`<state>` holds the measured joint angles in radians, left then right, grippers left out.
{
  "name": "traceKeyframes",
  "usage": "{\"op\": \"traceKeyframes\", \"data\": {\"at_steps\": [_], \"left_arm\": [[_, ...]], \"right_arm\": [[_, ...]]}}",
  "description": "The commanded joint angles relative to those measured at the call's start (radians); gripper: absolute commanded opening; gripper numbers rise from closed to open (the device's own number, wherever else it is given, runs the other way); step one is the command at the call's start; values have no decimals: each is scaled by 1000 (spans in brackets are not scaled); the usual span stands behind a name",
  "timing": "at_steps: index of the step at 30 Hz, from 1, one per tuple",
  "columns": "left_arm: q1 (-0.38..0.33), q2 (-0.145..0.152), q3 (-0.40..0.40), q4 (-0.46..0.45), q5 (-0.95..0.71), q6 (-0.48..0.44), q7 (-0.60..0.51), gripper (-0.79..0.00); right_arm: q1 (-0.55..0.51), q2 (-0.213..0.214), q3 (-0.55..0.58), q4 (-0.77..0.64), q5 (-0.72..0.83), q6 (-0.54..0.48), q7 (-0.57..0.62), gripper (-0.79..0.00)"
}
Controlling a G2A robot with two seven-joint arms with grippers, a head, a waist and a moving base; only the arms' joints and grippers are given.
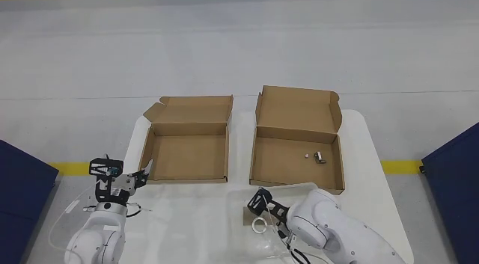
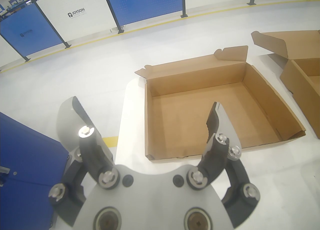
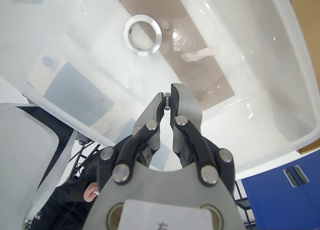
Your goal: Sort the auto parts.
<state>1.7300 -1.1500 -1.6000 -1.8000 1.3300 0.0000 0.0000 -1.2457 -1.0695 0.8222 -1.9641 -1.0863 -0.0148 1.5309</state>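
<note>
My right gripper [image 3: 167,102] is shut on a small metal bolt [image 3: 166,103] above a clear plastic bin [image 3: 275,48]. A silver metal ring [image 3: 142,35] lies on the bin's floor, also visible as the ring [image 1: 259,224] beside the right gripper [image 1: 258,200] in the top view. The left cardboard box [image 1: 187,155] holds nothing. The right cardboard box [image 1: 288,163] holds two small metal parts [image 1: 317,156]. My left gripper [image 2: 147,116] stands open and holds nothing, near the left box [image 2: 212,108] at the table's left front corner, seen as the left gripper [image 1: 142,170] from above.
The white table [image 1: 359,144] carries both boxes with their lids standing open at the back. Blue cabinets [image 1: 22,182] flank the table on both sides. A pinkish scrap [image 3: 200,53] lies on the bin floor.
</note>
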Motion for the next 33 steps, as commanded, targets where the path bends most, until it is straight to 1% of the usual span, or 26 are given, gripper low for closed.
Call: {"op": "traceKeyframes", "data": {"at_steps": [1, 7, 10, 13, 19, 24, 27, 33], "left_arm": [[0, 0, 0, 0, 0, 0, 0, 0], [0, 0, 0, 0, 0, 0, 0, 0], [0, 0, 0, 0, 0, 0, 0, 0], [0, 0, 0, 0, 0, 0, 0, 0], [0, 0, 0, 0, 0, 0, 0, 0], [0, 0, 0, 0, 0, 0, 0, 0], [0, 0, 0, 0, 0, 0, 0, 0], [0, 0, 0, 0, 0, 0, 0, 0]], "right_arm": [[0, 0, 0, 0, 0, 0, 0, -785], [0, 0, 0, 0, 0, 0, 0, -785], [-16, 3, 24, -13, 28, -6, -33, -785], [-38, 14, 102, -48, 150, -17, -19, -785], [-118, 51, 341, -108, 504, -124, 5, -785], [-185, 90, 516, -77, 773, -216, 5, -785], [-206, 109, 572, -22, 945, -269, 5, -785], [-206, 109, 572, -22, 945, -269, 5, -785]]}}
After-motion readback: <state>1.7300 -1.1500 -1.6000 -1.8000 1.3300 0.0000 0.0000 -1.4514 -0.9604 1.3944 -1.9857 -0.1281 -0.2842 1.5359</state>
